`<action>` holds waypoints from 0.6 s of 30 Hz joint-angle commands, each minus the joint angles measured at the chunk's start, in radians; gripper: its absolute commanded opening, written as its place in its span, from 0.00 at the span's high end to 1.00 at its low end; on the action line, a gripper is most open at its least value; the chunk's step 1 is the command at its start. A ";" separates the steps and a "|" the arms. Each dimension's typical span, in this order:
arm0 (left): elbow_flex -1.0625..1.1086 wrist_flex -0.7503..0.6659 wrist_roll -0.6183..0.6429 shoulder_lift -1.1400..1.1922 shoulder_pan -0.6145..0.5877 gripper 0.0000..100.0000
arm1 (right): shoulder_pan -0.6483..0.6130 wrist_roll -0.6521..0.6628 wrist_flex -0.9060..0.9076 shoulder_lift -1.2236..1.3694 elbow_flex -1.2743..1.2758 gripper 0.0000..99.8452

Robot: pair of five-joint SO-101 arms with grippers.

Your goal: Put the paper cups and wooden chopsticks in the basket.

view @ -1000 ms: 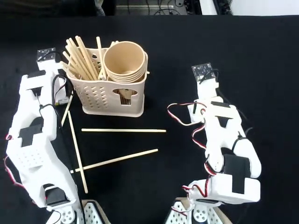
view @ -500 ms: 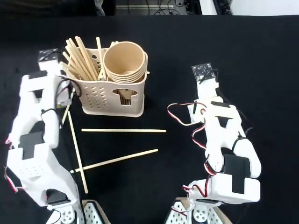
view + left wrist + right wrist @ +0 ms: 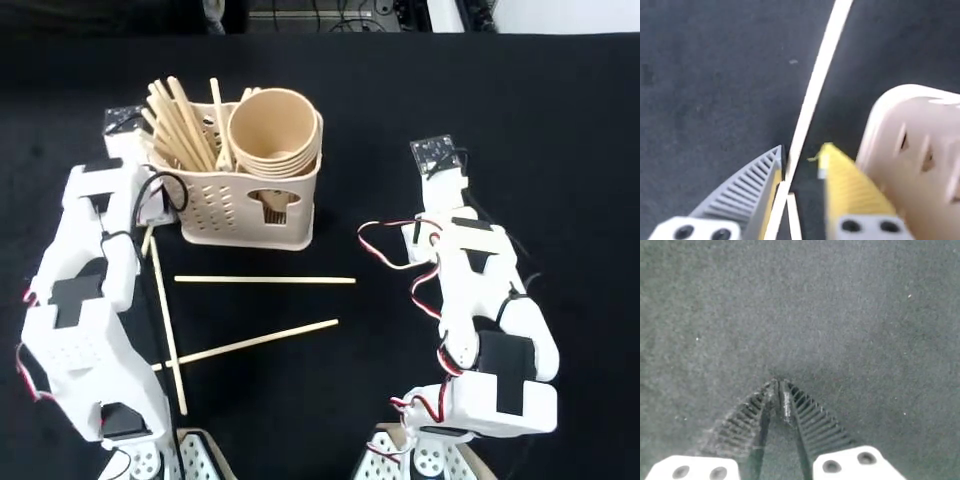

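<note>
The left jaws stood narrowly apart in the left wrist view, straddling a thin pale wooden chopstick [image 3: 812, 100] that lay on the black cloth-covered tabletop [image 3: 705, 90]. The grey one touched it and the yellow one showed a gap, so the stick looked lined up for a pinch and not yet gripped. The rounded corner of the cream perforated plastic basket [image 3: 910, 145] sat just beside the yellow one, leaving little room.

In the right wrist view the right jaws were closed on nothing above bare tabletop, seemingly parked out of the way.

From the high view, the stack of tan paper cups [image 3: 275, 130] and a bundle of chopsticks [image 3: 180, 120] already stood upright in the basket. The left arm [image 3: 95, 250] was close against the basket's side and the right arm [image 3: 470, 260] was well apart from it. Three more loose chopsticks [image 3: 265, 279] lay flat in front of the basket, two of them crossing. No brand, label or writing could be read.
</note>
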 commanded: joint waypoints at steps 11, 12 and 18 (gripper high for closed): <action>-0.064 0.181 -0.071 0.012 -0.128 0.97 | -0.015 0.008 0.002 -0.045 -0.007 0.99; -0.064 0.196 -0.077 0.012 -0.142 0.97 | -0.015 0.008 0.002 -0.045 -0.007 0.99; -0.045 0.238 -0.081 -0.063 -0.278 0.97 | -0.015 0.008 0.002 -0.045 -0.007 0.99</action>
